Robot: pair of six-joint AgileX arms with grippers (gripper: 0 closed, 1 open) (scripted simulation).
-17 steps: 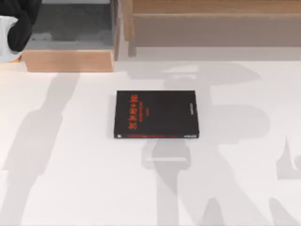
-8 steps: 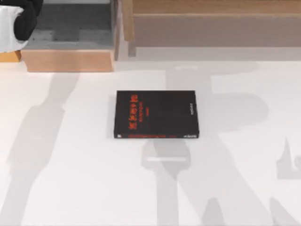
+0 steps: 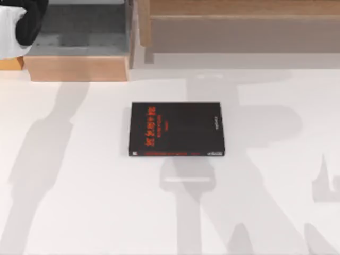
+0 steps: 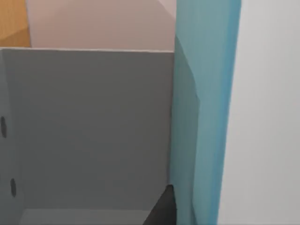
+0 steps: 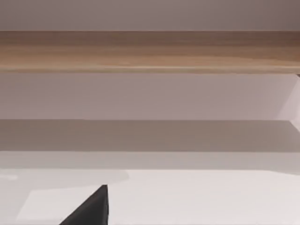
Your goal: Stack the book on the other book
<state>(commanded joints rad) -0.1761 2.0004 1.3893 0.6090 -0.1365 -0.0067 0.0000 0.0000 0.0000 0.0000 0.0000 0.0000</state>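
Left arm (image 3: pixel 21 24) has shifted slightly at the far-left corner over the wooden box (image 3: pixel 77 68); its hand state cannot be told. Blue book (image 4: pixel 206 112) stands beside it. Black book (image 3: pixel 177 129) stays mid-counter (image 3: pixel 79 202), unstacked.

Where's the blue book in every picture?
Top view: look at the grey box at the top left, by the left arm.
Left wrist view: the blue book is the teal strip beside that box's grey wall.
Right wrist view: faces the wooden shelf.
Shared landmark: the grey box.
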